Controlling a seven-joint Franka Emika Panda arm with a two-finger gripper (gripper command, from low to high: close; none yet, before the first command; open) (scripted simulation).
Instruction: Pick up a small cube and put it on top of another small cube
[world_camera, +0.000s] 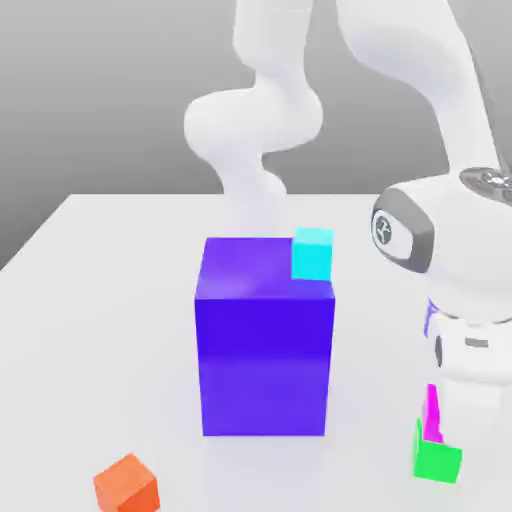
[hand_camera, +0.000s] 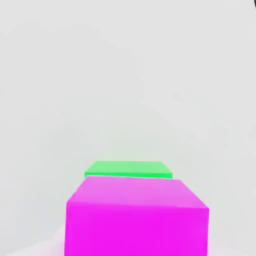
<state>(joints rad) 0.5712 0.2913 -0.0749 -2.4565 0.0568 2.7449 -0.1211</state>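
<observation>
pink cube (hand_camera: 136, 220): a small, glossy magenta block, sitting at the exterior view's lower right, tucked under the robot's hand and just above the green cube; a narrow sliver of it is showing there (world_camera: 432, 413).
green cube (world_camera: 437, 457): resting on the bench (world_camera: 90, 300) directly beneath the pink one; in the hand view its top face (hand_camera: 129, 169) is peeking out just beyond the pink cube's far edge.
contact between the two: the pink cube appears to be touching or almost touching the green one, but I cannot tell whether it is sitting fully on top.
handling: judging by looks, the pink cube is rigid, light and slick-faced, so it is likely to slip if pinched off-centre; the best hold is on two opposite flat side faces, around mid-height, with the faces squared to the fingers.
stacking risk: the footprint below is about as small as the cube itself, so any offset is leaving an overhang and a possible topple.
fingers: hidden behind the wrist housing in the exterior view, so I cannot tell how wide they are standing or whether they are holding the pink cube.
arm pose: the white arm (world_camera: 455, 260) is bending down at the exterior view's right, the hand pointing down over the stack, low near the bench.
other things: a big blue block (world_camera: 265, 340) is standing mid-bench with a cyan cube (world_camera: 312, 253) at its far upper corner; an orange cube (world_camera: 127, 485) is lying near the front edge.
</observation>
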